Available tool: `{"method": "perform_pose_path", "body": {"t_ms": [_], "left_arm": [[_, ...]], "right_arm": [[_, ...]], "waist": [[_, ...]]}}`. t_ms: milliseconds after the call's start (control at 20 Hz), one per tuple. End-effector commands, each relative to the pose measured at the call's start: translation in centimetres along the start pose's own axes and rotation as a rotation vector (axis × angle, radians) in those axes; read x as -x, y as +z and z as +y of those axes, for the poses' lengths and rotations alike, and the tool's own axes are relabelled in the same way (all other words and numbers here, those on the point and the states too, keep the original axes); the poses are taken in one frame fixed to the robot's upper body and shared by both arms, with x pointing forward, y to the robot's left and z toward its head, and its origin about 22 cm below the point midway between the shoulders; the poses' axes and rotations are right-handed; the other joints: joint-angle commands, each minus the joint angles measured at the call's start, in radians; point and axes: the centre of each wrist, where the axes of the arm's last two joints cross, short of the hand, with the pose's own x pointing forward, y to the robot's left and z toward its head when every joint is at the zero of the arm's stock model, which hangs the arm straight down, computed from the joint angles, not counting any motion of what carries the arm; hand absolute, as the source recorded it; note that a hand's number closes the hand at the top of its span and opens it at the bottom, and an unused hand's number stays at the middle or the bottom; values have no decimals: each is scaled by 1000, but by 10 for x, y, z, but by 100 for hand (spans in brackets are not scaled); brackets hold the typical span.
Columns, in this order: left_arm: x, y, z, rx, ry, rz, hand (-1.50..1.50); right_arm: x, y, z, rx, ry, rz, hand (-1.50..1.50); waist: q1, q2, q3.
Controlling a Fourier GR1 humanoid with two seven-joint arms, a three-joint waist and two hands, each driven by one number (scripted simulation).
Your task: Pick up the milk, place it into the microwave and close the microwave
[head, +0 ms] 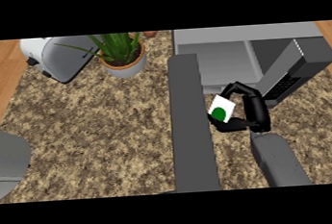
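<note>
The milk (221, 110) is a small white carton with a green dot, held just above the counter in front of the microwave (221, 38). My right hand (253, 112) is curled round it from the right, fingers above and thumb below. The microwave stands open at the back right, its light grey inside (226, 64) just beyond the carton. A long dark grey slab, which looks like the open door (193, 131), runs from the microwave's left corner toward me, right beside the carton. My left hand does not show.
A white toaster (55, 58) and a potted green plant (123, 56) stand at the back left. A rounded light grey shape (4, 162) sits at the left edge. The microwave's dark side panel with black keys (288, 85) angles out at the right.
</note>
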Motion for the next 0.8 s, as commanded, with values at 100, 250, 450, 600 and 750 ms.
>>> {"method": "perform_pose_path", "body": {"t_ms": [100, 250, 450, 600, 750], "left_arm": [[10, -11, 14, 0, 7, 19, -150], [4, -5, 8, 10, 5, 14, -150], [3, -6, 13, 13, -6, -9, -150], [8, -12, 2, 25, 3, -9, -150], [13, -5, 4, 41, -3, -4, -150]], "right_arm": [[-11, -36, 27, 11, 122, 8, 150], [-25, -83, 30, 0, 226, 29, 150], [-13, -103, 8, -2, 288, 60, 150], [-13, -114, 6, 15, 362, 80, 150], [-14, -121, 13, 50, 400, 71, 150]], "waist": [[4, 3, 0], [20, 7, 0], [38, 14, 1], [41, 18, 2], [52, 21, 2]]}}
